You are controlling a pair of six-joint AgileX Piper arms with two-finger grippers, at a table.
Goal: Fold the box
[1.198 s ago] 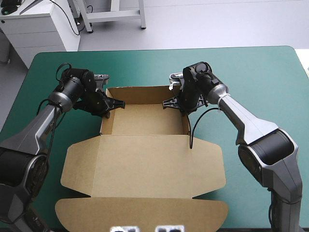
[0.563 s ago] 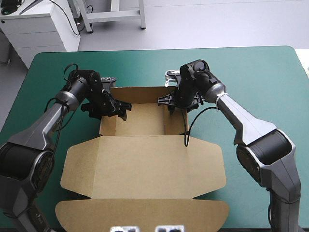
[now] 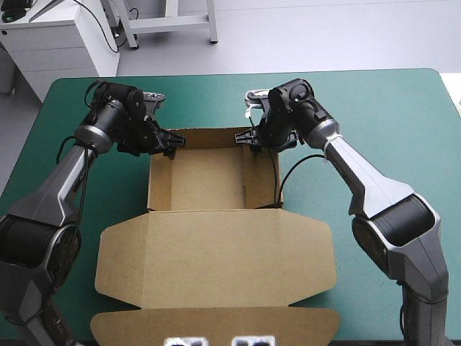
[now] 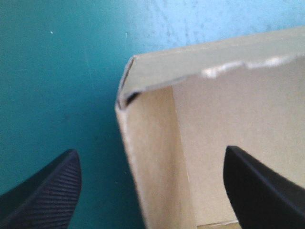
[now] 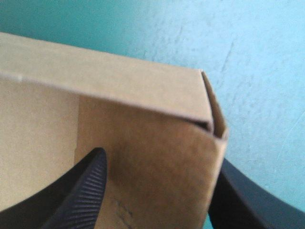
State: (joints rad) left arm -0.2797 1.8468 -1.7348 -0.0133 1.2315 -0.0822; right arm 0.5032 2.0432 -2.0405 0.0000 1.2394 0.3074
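Note:
The brown box [image 3: 205, 176] stands as an open tray with its side walls raised. Its lid [image 3: 216, 252] lies flat toward the near edge. My left gripper [image 3: 169, 143] is at the tray's far left corner. In the left wrist view it [image 4: 152, 191] is open, with the left wall [image 4: 157, 157] between its fingers, one outside and one inside. My right gripper [image 3: 247, 137] is at the far right corner. In the right wrist view it [image 5: 157, 195] is open and straddles the right wall [image 5: 143, 157] close beside the corner.
The teal-green cover [image 3: 389, 130] spreads wide to the right of the box, with narrower strips behind it and to its left. The lid's front flap [image 3: 216, 324] reaches almost to the table's near edge.
Both grippers were shut inside the tray earlier. They have opened and moved back to the far corners, each now over a side wall. The lid has shifted slightly toward the near edge.

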